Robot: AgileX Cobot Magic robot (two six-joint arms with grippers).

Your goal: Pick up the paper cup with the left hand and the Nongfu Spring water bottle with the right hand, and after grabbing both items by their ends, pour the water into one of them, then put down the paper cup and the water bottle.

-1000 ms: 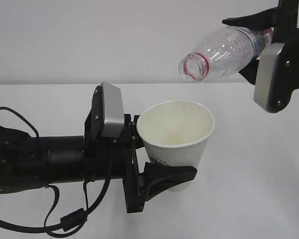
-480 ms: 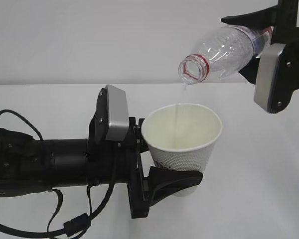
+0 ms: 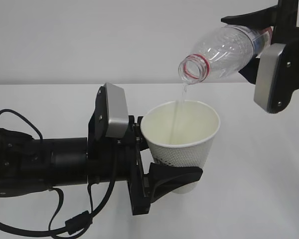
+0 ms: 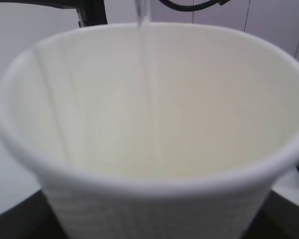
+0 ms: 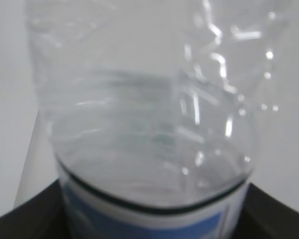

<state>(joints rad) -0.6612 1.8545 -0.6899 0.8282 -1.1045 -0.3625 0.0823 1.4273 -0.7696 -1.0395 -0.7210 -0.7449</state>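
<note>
water [image 3: 178,110] runs in a thin clear stream from the mouth of the nongfu spring water bottle [image 3: 224,52] into the paper cup [image 3: 180,139]. the bottle sits at about 1 o'clock in the exterior view, tipped with its red-ringed open neck pointing down toward 8 o'clock, directly above the cup's rim. the right hand tool [image 3: 269,45] is clamped on the bottle's labelled rear end, its grey plate facing the camera. the cup is near the middle of the view, upright, lifted clear of the white tabletop [image 3: 254,189]. the left hand tool [image 3: 162,164], reaching in from 9 o'clock with loose black cables, grips the cup low on its dimpled wall. in the left wrist view the stream falls in at 12 o'clock and runs down the cup's inner wall.
</note>
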